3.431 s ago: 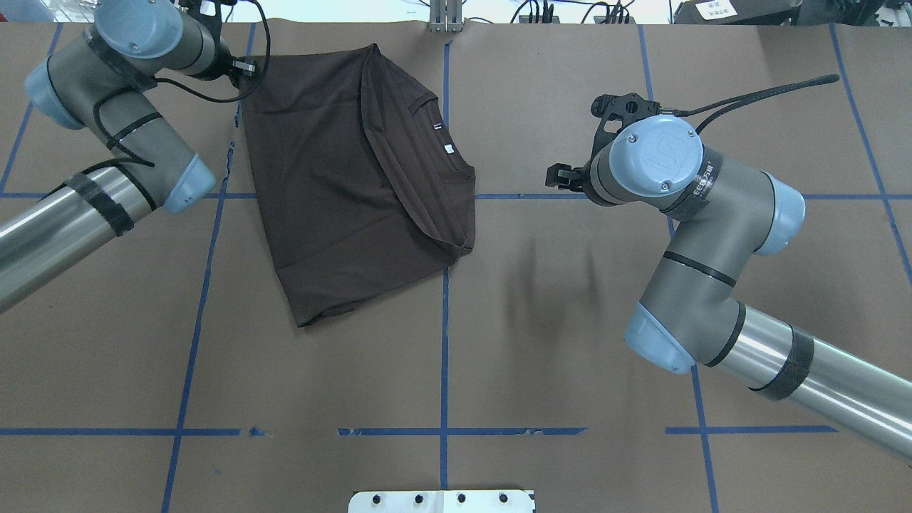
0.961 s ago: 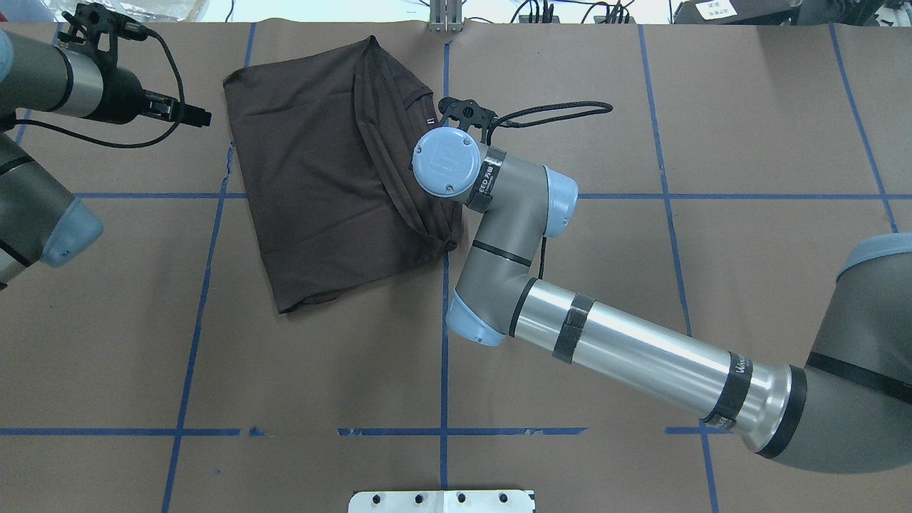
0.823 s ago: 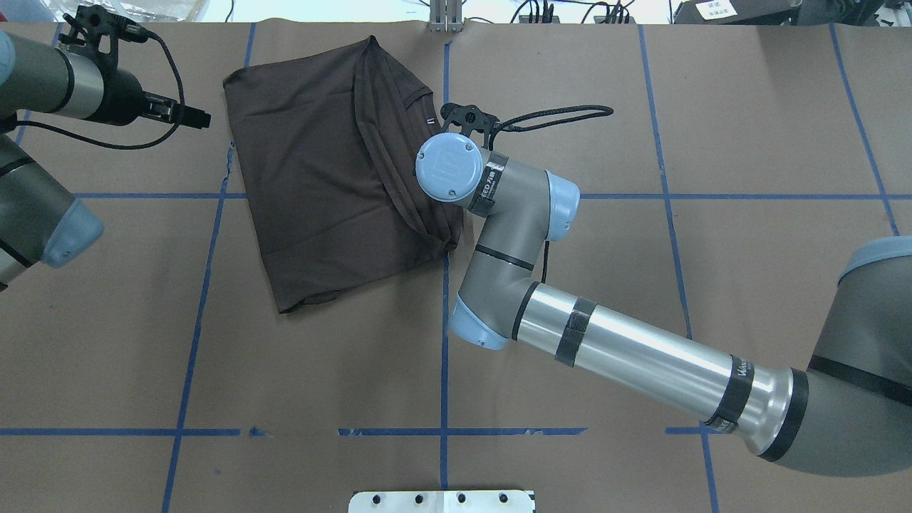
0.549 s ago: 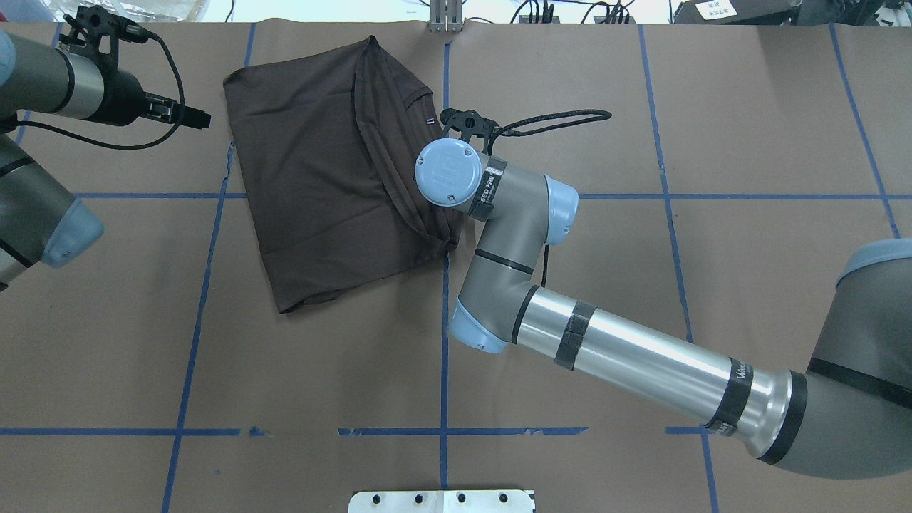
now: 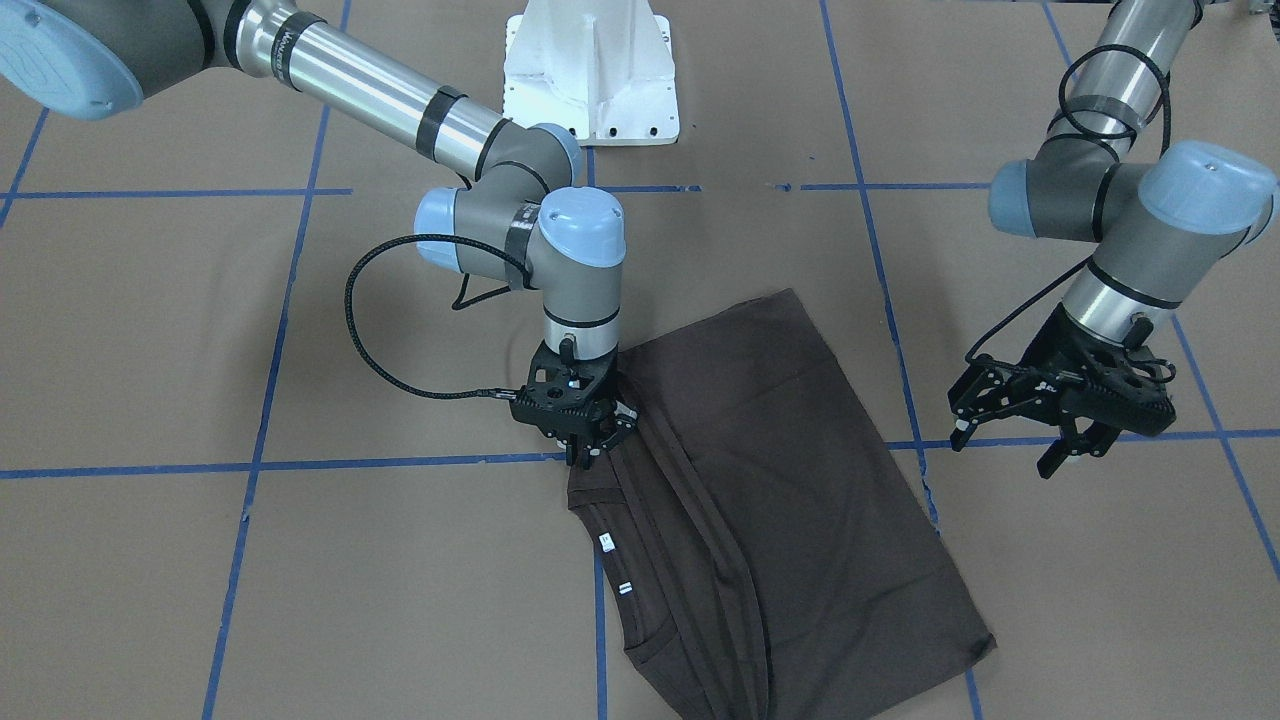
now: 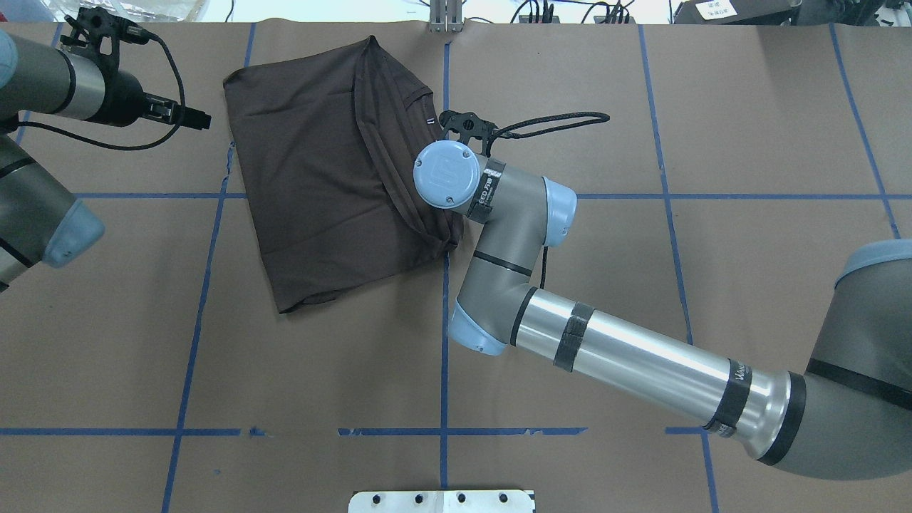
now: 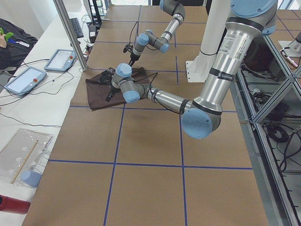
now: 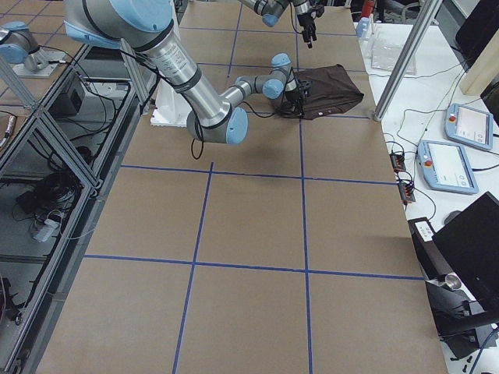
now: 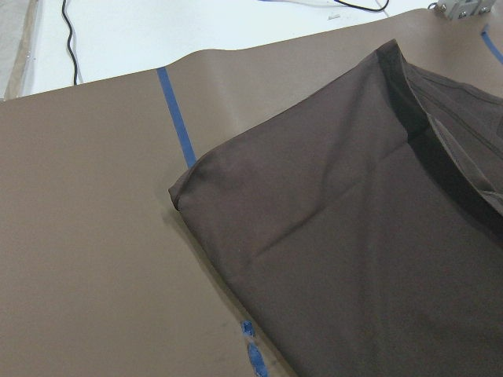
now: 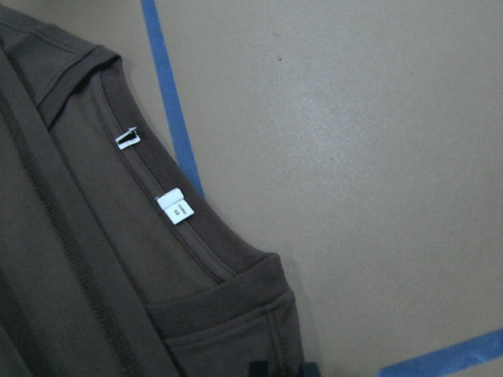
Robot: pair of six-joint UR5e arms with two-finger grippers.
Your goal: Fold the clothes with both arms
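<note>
The dark brown T-shirt (image 5: pixel 790 480) lies folded on the brown paper table, collar and two white neck tags (image 10: pixel 174 206) along its edge on my right. My right gripper (image 5: pixel 586 458) slants down at that edge near the collar, its fingers drawn together on the fabric. In the right wrist view the black fingertips (image 10: pixel 259 369) sit at the shirt's corner (image 10: pixel 267 314). The overhead view hides this gripper under its blue wrist cap (image 6: pixel 447 174). My left gripper (image 5: pixel 1000 450) hangs open and empty above the table, apart from the shirt's far left corner (image 9: pixel 185 196).
The right forearm (image 6: pixel 627 356) stretches across the table's middle. The white pedestal base (image 5: pixel 590 70) stands at the robot's side. Blue tape lines (image 6: pixel 443 342) grid the paper. Tablets (image 7: pixel 59 59) and a metal post (image 7: pixel 70 33) stand beyond the far edge.
The right arm swung in from the right to the shirt's collar edge, then crept slightly toward the robot. The left gripper let go of the far left corner and pulled away.
</note>
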